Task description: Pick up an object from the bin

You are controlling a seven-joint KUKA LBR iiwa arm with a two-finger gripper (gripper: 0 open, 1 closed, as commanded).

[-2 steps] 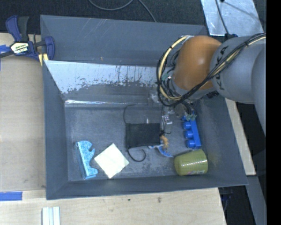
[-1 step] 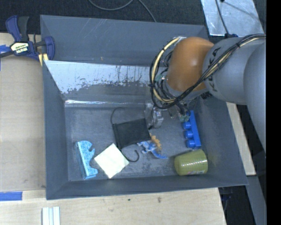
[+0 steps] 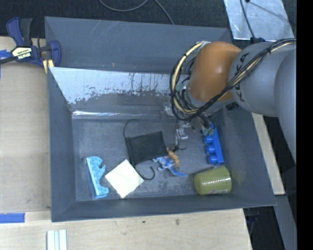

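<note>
1. The gripper (image 3: pixel 181 135) is seen a little right of the frame's centre, low over the floor of the grey bin (image 3: pixel 61 139). It is hung below the arm's orange cover (image 3: pixel 213 69), which is ringed by cables. Whether it is open or closed cannot be told.
2. A flat black pouch (image 3: pixel 145 146) is laid at the centre of the bin floor. The gripper is placed just beside its right edge; contact cannot be judged.
3. A thin black cord (image 3: pixel 128 127) is curled at the pouch's upper left corner.
4. A small blue and orange toy (image 3: pixel 169 163) is found just below the gripper, at the pouch's lower right corner.
5. A blue studded brick strip (image 3: pixel 213 149) is set right of the gripper, near the right wall. Its upper end is crossed by the arm's cables.
6. An olive-green can (image 3: pixel 212 180) is laid on its side in the lower right corner, just below the strip.
7. A white square pad (image 3: pixel 124 178) is placed at the lower left, touching the pouch's lower edge.
8. A pale blue toothed piece (image 3: pixel 96 177) is laid just left of the pad.
</note>
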